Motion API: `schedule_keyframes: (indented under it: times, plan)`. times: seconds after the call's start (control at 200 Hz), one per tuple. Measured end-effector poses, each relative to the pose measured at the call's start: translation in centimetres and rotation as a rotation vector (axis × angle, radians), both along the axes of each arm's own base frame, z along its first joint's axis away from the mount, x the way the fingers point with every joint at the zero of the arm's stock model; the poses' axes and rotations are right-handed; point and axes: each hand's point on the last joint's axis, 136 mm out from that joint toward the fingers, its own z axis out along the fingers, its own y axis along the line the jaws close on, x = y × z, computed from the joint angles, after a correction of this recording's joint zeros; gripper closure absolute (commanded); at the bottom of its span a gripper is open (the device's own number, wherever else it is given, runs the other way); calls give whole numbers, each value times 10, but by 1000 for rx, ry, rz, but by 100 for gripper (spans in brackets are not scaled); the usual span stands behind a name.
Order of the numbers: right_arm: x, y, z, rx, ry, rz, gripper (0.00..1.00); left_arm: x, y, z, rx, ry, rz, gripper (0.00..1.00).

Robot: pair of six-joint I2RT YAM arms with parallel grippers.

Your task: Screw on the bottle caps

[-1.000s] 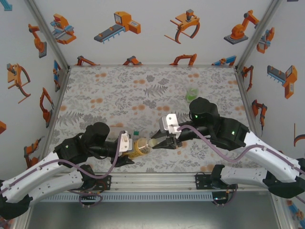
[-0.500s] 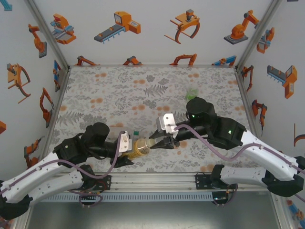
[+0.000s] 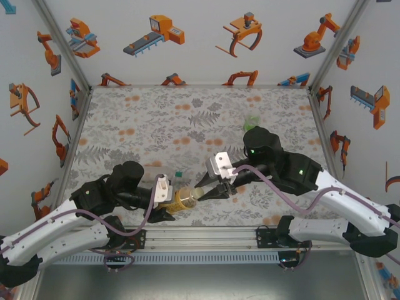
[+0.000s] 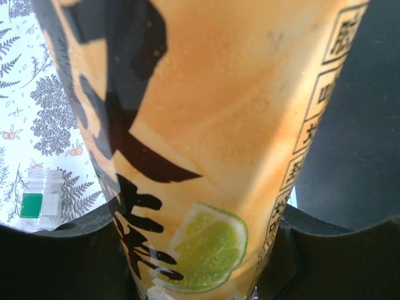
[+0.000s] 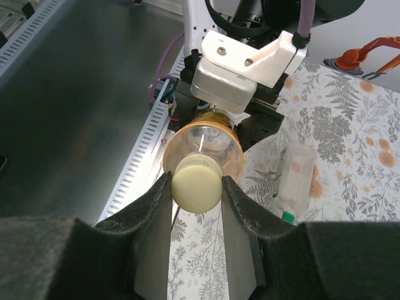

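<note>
The right hand (image 5: 196, 186) is clamped on the pale cap (image 5: 195, 176) at centre frame, seated on the mouth of the amber bottle (image 5: 203, 147) just behind it. The left hand (image 3: 167, 204), lower left of the overhead view, grips that bottle's body and holds it sideways over the counter (image 3: 137, 125). In the last second the right wrist has rolled and the pair has sunk lower in frame, so threading seems underway; a clear bottle (image 5: 294, 172) lies uncapped nearby
</note>
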Motion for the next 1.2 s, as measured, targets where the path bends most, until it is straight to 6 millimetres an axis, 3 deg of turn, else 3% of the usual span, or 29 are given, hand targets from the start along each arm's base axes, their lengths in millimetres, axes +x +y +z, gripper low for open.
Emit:
schedule_keyframes:
  times: [0.501,0.766,1.001,1.202]
  plan:
    - [5,-1,-7,-50,-5,-49,99,3,-2,-5,20,3,6,100]
    - [20,-3,-7,-5,66,-196,100,17,-2,0,7,-59,74,100]
    - [45,-7,-6,51,309,-416,100,32,-1,4,0,-114,146,100]
    - [75,-7,-14,34,657,-670,100,46,0,1,20,-147,211,100]
